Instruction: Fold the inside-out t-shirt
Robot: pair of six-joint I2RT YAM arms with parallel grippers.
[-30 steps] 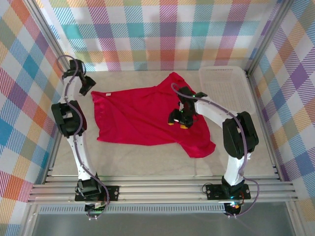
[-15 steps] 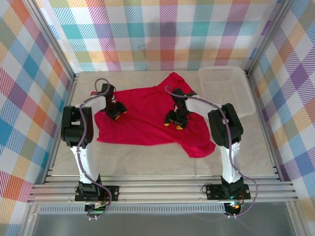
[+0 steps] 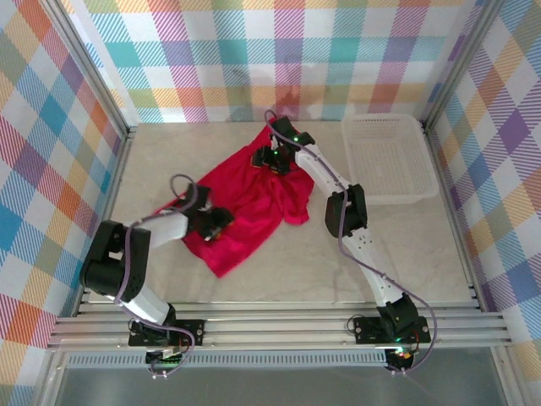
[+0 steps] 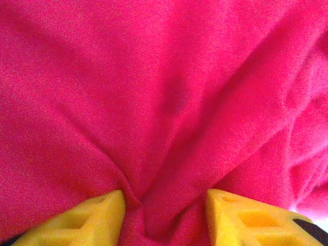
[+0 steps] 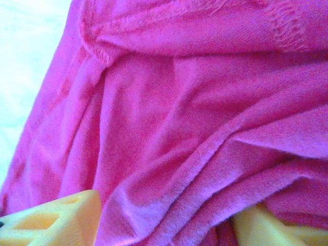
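Observation:
The inside-out t-shirt (image 3: pixel 254 194) is a plain bright red garment, bunched into a diagonal heap from the back centre of the table toward the front left. My left gripper (image 3: pixel 215 224) is on its lower-left part. In the left wrist view the yellow fingertips (image 4: pixel 92 218) straddle a pinched fold of red cloth (image 4: pixel 164 92), with creases running into the left gripper (image 4: pixel 164 218). My right gripper (image 3: pixel 275 159) is at the shirt's far end. Thick folds of cloth (image 5: pixel 195 102) fill the right gripper (image 5: pixel 161 225) between its yellow fingers (image 5: pixel 56 220).
A white mesh basket (image 3: pixel 389 156) stands at the back right, close to the right arm's forearm. Checked walls close off the left, right and back sides. Pale tabletop (image 3: pixel 406 245) lies bare to the right of the shirt and along the front edge.
The shirt went from spread flat to a narrow diagonal heap. My right gripper moved back and left with cloth in it; my left gripper came forward and right across the shirt.

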